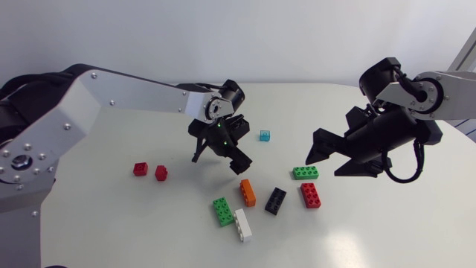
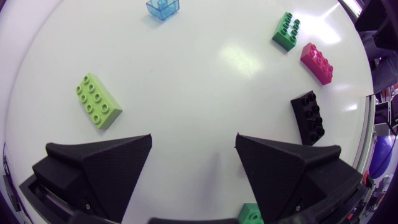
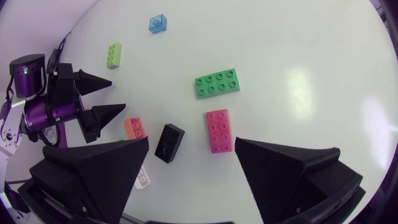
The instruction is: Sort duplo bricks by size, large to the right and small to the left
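sorting barely started, both grippers empty

on the left side of the table (image 1: 134, 231) lie the first small red brick (image 1: 140, 169) and the second small red brick (image 1: 161, 173), just beside each other and well apart from everything else. i take them for the start of the small pile. toward the right, the long green brick (image 1: 306, 173) and the long red brick (image 1: 311, 195) lie near each other and may count as placed, though they are closer to the middle than to the right edge.

the rest looks unsorted. the black brick (image 1: 276, 200), orange brick (image 1: 248, 192), mid green brick (image 1: 222, 211) and white brick (image 1: 242, 224) are bunched at the near middle. the clear blue brick (image 1: 265, 135), a small one, sits alone at the far middle. the light green brick (image 2: 97, 100) shows only in the wrist views, ahead of the left gripper and to one side. so by my reckoning well over half the work is left.

the left gripper (image 1: 221, 158) hangs over the middle of the table, pointing down, just far of the orange brick. its fingers are spread wide with bare table between them. the right gripper (image 1: 325, 165) comes in from the right, tilted down over the long green brick, also spread wide and carrying nothing.
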